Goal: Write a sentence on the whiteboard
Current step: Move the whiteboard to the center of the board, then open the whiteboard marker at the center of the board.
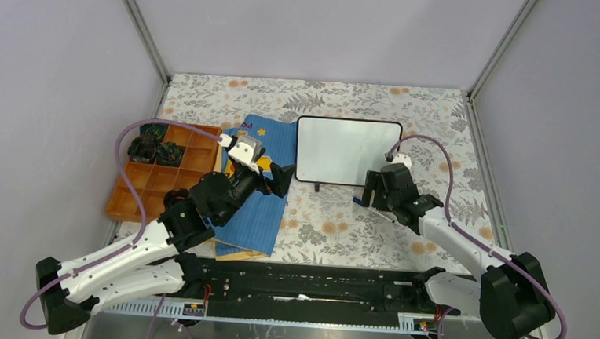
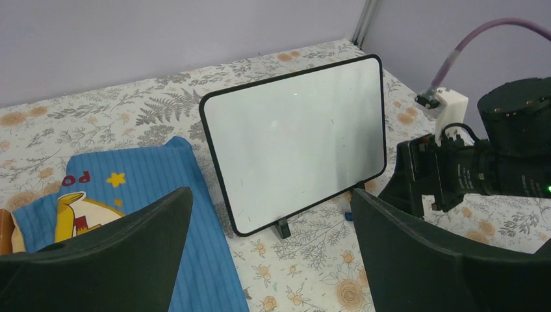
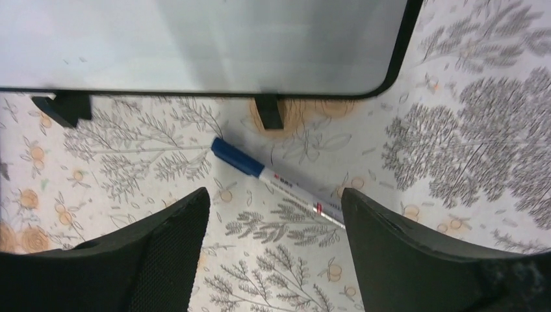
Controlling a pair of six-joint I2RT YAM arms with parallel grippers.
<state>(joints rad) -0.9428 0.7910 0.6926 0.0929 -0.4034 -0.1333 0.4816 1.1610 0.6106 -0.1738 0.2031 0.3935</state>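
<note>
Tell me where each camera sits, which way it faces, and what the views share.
Top: above and behind the arms, looking down on the table; both arms, left gripper and right gripper show.
Left wrist: on the left arm, facing the whiteboard and right arm; own fingers show.
Right wrist: on the right arm, looking down at the marker; own fingers show.
Shared: all see the whiteboard.

The top view looks steeply down over the whole tabletop (image 1: 317, 218); both wrist views, low and close, share the whiteboard (image 2: 292, 136), the right one its lower edge.
</note>
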